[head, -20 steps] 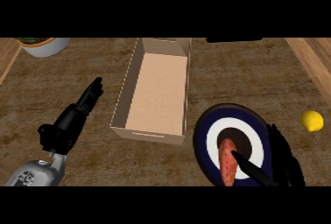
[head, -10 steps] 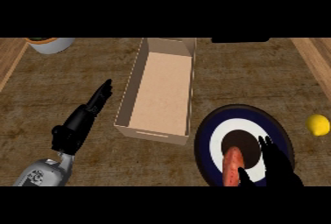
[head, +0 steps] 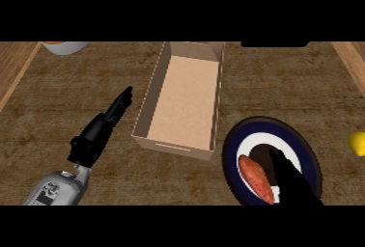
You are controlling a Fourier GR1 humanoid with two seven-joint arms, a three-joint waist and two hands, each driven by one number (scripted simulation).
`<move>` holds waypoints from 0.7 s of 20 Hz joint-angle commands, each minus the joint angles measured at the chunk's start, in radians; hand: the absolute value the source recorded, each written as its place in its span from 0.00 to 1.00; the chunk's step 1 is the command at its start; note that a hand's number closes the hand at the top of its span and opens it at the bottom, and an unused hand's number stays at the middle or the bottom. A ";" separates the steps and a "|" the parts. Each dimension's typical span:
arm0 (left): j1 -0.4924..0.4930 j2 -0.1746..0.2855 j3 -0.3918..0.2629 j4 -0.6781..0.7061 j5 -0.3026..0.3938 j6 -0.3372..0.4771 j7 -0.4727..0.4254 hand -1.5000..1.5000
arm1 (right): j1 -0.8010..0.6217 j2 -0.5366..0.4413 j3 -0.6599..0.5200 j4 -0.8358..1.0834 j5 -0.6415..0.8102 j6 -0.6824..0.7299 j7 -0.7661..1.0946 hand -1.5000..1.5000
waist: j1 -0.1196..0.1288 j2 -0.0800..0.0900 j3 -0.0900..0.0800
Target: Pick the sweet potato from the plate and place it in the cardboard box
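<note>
The wooden desk (head: 299, 91) fills the view. The long, open cardboard box (head: 187, 101) lies at its middle, its length running from 6 o'clock up to 12. At 4 o'clock of the box, just beside its near corner, sits the round plate (head: 282, 126), dark blue at the rim with a white ring. The left hand (head: 98, 132) rests at 9 o'clock of the box, apart from it, with its fingers straight and close together, pointing to 1 o'clock. The right hand (head: 291, 181) hangs over the plate, fingers stretched toward 12 o'clock and pressed together, curled round nothing. The sweet potato (head: 254, 177) lies on the plate at the plate's 7 o'clock, just beside that hand; whether they touch I cannot tell. A yellow fruit (head: 357, 144) shows at the plate's 3 o'clock, and a pale bowl (head: 64, 47) at the view's 11 o'clock
</note>
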 commanded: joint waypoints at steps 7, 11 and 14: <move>-0.022 -0.037 0.005 0.037 -0.029 -0.030 -0.017 0.50 | -0.044 0.180 -0.036 0.218 0.061 0.060 0.102 0.00 | 0.008 0.003 0.004; -0.050 -0.040 0.054 0.049 -0.008 -0.042 0.006 0.50 | -0.047 0.174 -0.128 0.194 0.013 0.155 0.091 0.00 | 0.002 0.002 0.004; -0.005 0.001 0.080 0.003 -0.005 -0.074 0.010 0.50 | -0.032 0.222 -0.119 0.205 0.050 0.146 0.094 0.00 | 0.006 0.000 0.004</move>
